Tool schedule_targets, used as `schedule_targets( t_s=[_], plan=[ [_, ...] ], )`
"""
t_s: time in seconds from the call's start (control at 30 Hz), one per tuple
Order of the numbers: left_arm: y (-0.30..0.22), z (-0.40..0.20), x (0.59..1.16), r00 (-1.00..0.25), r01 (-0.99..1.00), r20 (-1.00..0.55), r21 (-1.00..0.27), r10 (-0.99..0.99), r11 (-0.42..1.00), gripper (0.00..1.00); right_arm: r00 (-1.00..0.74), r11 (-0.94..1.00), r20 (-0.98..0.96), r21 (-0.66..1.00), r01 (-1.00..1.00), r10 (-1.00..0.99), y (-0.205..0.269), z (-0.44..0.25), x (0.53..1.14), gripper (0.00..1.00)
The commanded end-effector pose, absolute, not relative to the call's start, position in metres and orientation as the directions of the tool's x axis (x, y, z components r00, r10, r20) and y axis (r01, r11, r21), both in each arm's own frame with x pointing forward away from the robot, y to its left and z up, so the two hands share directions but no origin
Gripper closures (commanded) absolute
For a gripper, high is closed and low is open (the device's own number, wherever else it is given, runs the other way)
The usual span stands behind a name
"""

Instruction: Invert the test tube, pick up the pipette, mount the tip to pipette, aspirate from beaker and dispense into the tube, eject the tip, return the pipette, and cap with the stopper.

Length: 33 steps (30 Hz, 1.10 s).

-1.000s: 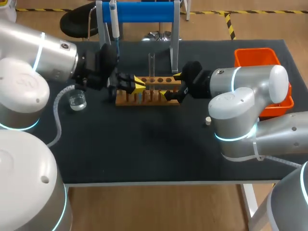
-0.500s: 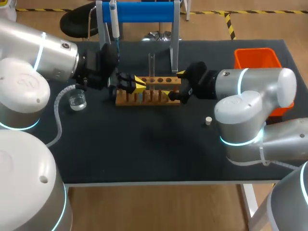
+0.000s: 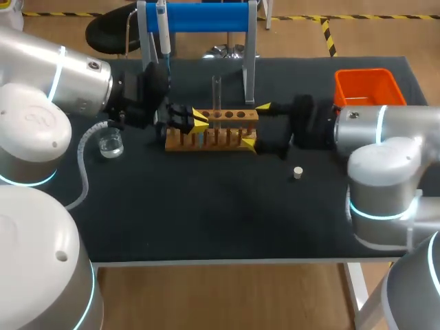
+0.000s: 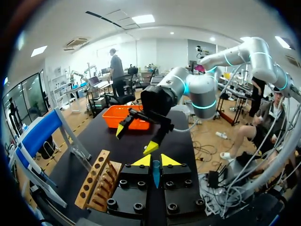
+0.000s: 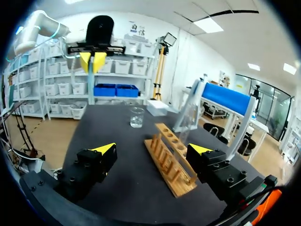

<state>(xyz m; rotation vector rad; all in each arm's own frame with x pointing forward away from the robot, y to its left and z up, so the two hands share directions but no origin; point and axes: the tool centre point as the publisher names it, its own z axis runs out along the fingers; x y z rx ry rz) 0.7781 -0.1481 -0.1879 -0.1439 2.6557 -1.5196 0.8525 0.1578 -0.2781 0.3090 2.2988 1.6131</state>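
left gripper (image 3: 198, 119): parked just beside the left end of the light wooden test tube rack (image 3: 213, 129). The yellow-tipped fingers are pressed together, and only a thin teal sliver (image 4: 156, 173) is seen in the seam. What that is can't be told, tbh.
right gripper (image 3: 256, 125): held at the rack's right end with the fingers spread wide and nothing pinched. In the right wrist view the rack (image 5: 170, 160) is seen ahead of the gap, and no contact with either tip can be made out.
clear glass test tube (image 3: 216, 93): stood upright in the rack's back row, between the two grippers and gripped by neither.
slim white-and-blue pipette (image 3: 163, 31): hung on the blue-topped stand (image 3: 206, 16) behind the rack.
small clear glass beaker (image 3: 110, 144): set on the black table mat (image 3: 206, 213), left of the rack and near the left arm.
small cream stopper (image 3: 298, 172): left lying on the mat near the right arm, apart from the rack.
orange plastic bin (image 3: 368, 82): placed at the far right of the table, partly hidden by the right arm.
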Motion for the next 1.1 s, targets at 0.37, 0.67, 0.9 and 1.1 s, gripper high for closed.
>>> schedule_targets(
  t_s=[0.37,0.67,0.9,1.1],
  plan=[
    [-0.148,-0.187,0.778,-0.993,-0.044,-0.02,-0.861,-0.12,0.507,1.0,-0.975,0.191,-0.153,0.974,-0.122,0.161,0.166,-0.247,0.81,0.0],
    [-0.148,-0.187,0.778,-0.993,-0.044,-0.02,-0.861,-0.12,0.507,1.0,-0.993,0.106,-0.092,0.991,-0.085,0.071,0.187,-0.235,0.798,0.0],
    [-0.148,-0.187,0.778,-0.993,-0.044,-0.02,-0.861,-0.12,0.507,1.0,-0.998,0.068,-0.065,0.996,-0.065,-0.001,0.207,-0.229,0.794,0.0],
    [-0.148,-0.187,0.778,-0.993,-0.044,-0.02,-0.861,-0.12,0.507,1.0,-0.998,0.048,-0.048,0.998,-0.05,-0.041,0.219,-0.225,0.791,0.0]
  ],
)
